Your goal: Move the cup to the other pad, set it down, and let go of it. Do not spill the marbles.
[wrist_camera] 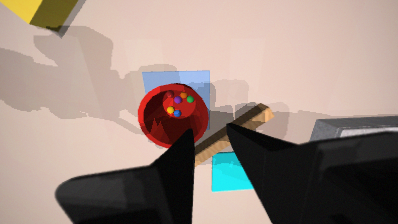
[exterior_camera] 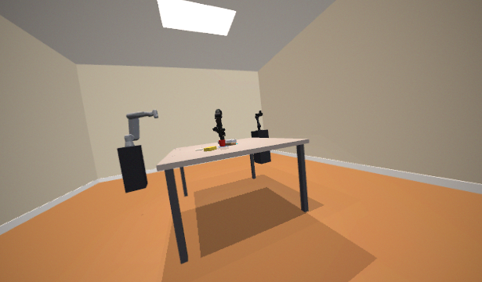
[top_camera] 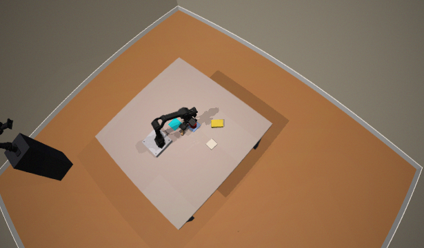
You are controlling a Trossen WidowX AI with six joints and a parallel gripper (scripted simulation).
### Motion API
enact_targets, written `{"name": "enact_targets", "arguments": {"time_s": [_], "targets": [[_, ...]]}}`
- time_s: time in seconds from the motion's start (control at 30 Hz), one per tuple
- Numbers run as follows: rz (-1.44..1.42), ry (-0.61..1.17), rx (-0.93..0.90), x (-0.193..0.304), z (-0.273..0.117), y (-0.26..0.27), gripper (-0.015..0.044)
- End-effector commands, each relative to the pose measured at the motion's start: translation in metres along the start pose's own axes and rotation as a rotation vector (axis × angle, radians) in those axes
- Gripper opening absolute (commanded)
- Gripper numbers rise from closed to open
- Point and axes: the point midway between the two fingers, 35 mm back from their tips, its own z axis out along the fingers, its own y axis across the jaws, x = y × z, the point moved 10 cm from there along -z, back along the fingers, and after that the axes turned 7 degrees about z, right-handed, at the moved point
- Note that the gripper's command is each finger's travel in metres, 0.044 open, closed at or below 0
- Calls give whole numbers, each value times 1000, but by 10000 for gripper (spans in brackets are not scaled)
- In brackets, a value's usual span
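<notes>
Nothing is moved yet: the red cup stands upright on the blue pad, marbles inside. My gripper hangs above its near rim, fingers narrowed partway with nothing between them (I judge this the approach). Grasp, carry and release are all ahead. The white pad lies well apart. A wooden stick and cyan block sit just beside the cup; the yellow block lies farther off.
</notes>
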Motion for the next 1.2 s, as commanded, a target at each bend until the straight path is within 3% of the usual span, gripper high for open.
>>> {"name": "enact_targets", "arguments": {"time_s": [0.0,1.17], "targets": [[8,-1,6,-1,5,2,148],[8,-1,6,-1,62,3,148]]}}
